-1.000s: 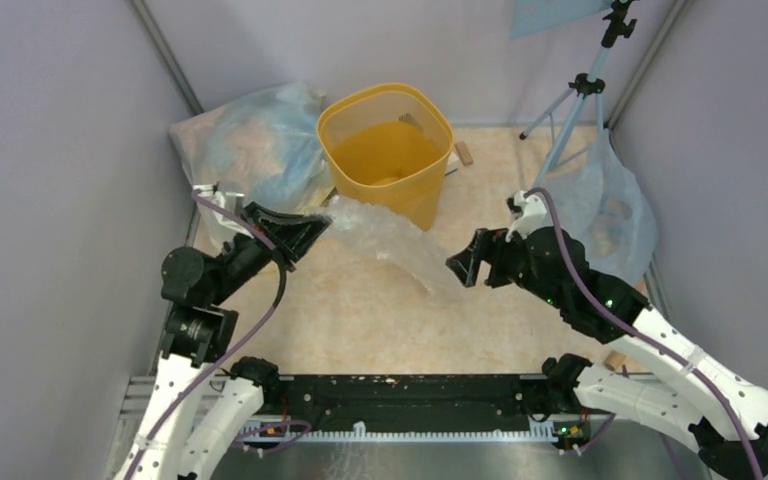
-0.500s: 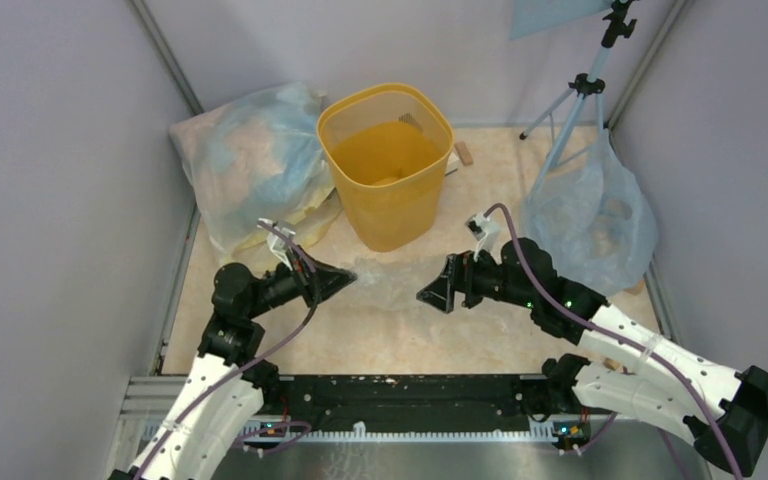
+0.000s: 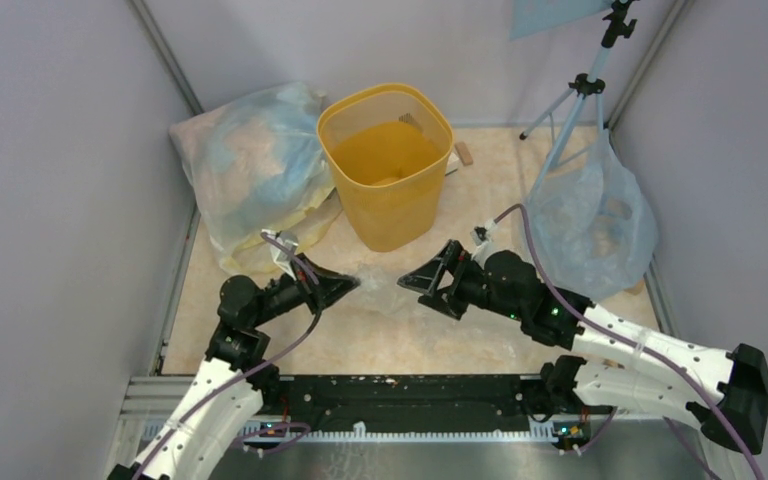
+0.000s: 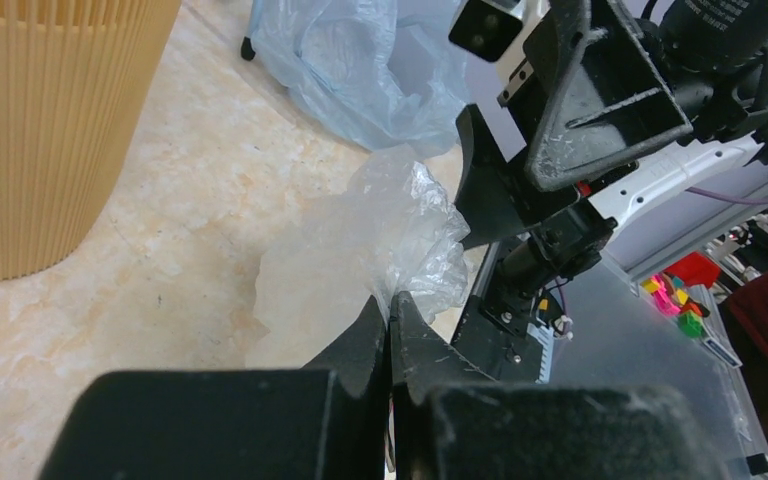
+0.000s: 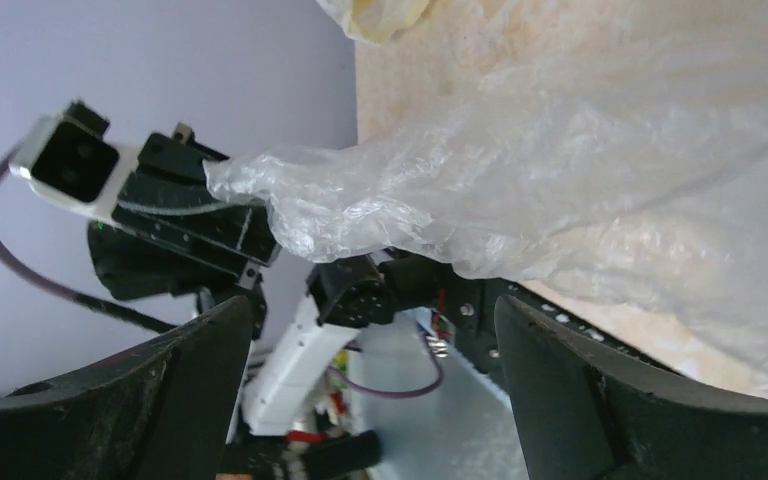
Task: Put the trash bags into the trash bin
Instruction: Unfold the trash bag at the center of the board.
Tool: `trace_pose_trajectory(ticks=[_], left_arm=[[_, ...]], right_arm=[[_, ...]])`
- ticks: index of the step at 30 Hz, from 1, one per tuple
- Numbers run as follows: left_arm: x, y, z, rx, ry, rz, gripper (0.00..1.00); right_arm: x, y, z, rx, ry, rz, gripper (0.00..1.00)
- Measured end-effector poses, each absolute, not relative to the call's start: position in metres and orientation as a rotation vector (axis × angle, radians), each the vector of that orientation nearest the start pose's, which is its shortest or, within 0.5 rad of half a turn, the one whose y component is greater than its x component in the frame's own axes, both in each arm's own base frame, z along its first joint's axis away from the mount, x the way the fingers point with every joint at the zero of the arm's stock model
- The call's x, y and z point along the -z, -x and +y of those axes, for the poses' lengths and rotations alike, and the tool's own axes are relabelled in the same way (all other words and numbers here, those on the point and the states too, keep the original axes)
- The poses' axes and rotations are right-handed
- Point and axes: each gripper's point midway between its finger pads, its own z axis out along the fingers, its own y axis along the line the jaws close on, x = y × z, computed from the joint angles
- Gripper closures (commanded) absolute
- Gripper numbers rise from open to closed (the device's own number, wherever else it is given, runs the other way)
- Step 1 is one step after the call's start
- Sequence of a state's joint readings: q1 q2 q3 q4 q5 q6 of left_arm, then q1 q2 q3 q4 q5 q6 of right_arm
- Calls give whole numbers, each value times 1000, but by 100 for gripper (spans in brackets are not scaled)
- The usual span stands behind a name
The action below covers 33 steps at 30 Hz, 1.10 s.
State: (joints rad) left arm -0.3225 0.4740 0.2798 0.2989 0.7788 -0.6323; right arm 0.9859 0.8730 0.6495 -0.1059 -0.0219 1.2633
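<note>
Above the bench (image 3: 410,345) before the yellow translucent plastic bin (image 3: 400,215), the crinkly clear film bag (image 3: 385,287) hangs in the air, its edge pinched in the closed left pincer (image 3: 350,284); the right pincer (image 3: 418,290) gapes empty beside it, bare bench nearer.

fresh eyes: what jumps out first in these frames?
The yellow bin stands open at the back centre, between two bluish sacks. In front of it a clear trash bag hangs crumpled above the table, pinched by the shut left pincer, with the right pincer wide open facing it.
</note>
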Motion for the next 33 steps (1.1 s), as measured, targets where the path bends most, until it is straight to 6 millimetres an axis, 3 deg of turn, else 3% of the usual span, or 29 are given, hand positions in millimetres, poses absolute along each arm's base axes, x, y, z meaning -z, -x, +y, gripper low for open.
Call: trace_pose_trajectory(ticks=[9,11,13,15,16,18,20,24,29,33], left_arm=[[-227,-169,-215,1276,-469,1536,100],[-226,-166,-220,1273,-492,1525,100],[-226,-162,-226,1273,-522,1510,100],[-225,-157,-231,1274,-551,1504,90],[-224,-155,-233,1273,-568,1501,81],[-222,-154,-235,1265,-591,1505,54],[-224,-155,-235,1246,-600,1524,33],[-246,-167,-227,1175,-507,1602,10],[-285,-171,-202,1106,-323,1588,7],[-283,-181,-186,1025,-193,1675,8]], right_arm=[[-219,-162,322,-1573,-802,2210,11],[-214,-168,327,-1575,-866,2202,28],[-213,-174,330,-1581,-912,2180,58],[-213,-179,332,-1593,-947,2153,88],[-213,-180,331,-1588,-957,2145,98],[-211,-183,330,-1570,-961,2133,100],[-210,-185,328,-1541,-934,2130,100],[-218,-184,324,-1490,-697,2094,100],[-279,-171,312,-1560,-320,1865,100],[-320,-155,294,-1569,-114,1692,100]])
